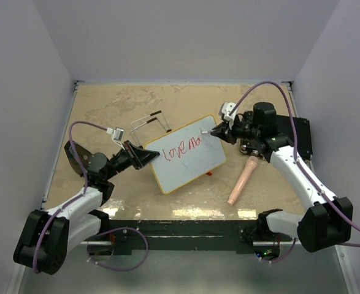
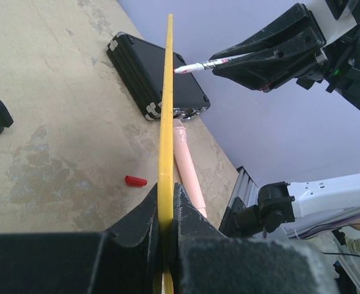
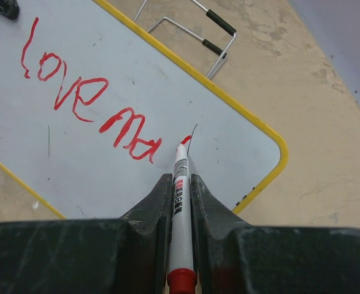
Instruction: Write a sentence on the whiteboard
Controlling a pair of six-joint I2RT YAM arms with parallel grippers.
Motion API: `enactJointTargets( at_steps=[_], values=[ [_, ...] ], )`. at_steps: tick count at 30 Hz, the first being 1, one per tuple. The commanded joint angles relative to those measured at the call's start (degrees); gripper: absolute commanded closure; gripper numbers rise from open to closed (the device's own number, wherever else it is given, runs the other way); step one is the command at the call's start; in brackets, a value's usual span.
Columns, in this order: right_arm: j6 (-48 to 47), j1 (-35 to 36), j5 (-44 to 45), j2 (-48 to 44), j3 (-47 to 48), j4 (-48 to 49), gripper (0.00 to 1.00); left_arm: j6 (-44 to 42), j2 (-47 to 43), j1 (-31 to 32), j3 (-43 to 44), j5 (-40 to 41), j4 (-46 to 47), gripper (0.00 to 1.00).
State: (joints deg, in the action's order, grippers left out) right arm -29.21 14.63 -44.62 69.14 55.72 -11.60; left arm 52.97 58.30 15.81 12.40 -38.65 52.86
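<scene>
whiteboard (image 1: 192,170), yellow-rimmed, red sentence (image 1: 181,149) ("love ma")

Around the yellow-rimmed white whiteboard (image 1: 189,160), the bare beige counter (image 1: 106,104) lies open at twelve and six o'clock. A thin wire stand (image 3: 220,22) blocks eleven, a black rectangular case (image 2: 137,64) three, and a pink plastic cylinder (image 1: 242,180) four.

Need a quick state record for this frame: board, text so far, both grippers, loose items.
whiteboard: yellow rim, held up at an angle between the arms
writing: red, reads "love ma", sentence not finished
left gripper: shut on the whiteboard's edge
right gripper: shut on the marker
marker: red tip at the whiteboard face, just after "ma"
red cap: loose beside the whiteboard
pink cylinder: lying right of the whiteboard
black case: far right, under the right arm
wire stand: behind the whiteboard
</scene>
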Motion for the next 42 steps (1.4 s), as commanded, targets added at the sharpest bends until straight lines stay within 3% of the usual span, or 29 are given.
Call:
enactJointTargets(
  at_steps=[1,13,33,42],
  values=[
    [-4.00,0.22,-1.08,0.90,1.84,-3.69,1.00,1.61,-1.08,-0.34,2.80,0.24,8.40,1.00],
    [-9.72,0.75,-2.40,3.89,4.30,-10.99,1.00,1.26,-1.44,-0.43,3.86,1.57,7.34,1.00],
    [2.05,0.75,4.10,2.13,3.17,1.22,1.00,1.70,-0.56,-0.43,3.42,0.42,8.31,1.00],
    [-0.40,0.75,4.11,2.22,3.16,-1.84,1.00,1.52,-1.00,-0.43,3.24,0.68,7.96,1.00]
  ],
)
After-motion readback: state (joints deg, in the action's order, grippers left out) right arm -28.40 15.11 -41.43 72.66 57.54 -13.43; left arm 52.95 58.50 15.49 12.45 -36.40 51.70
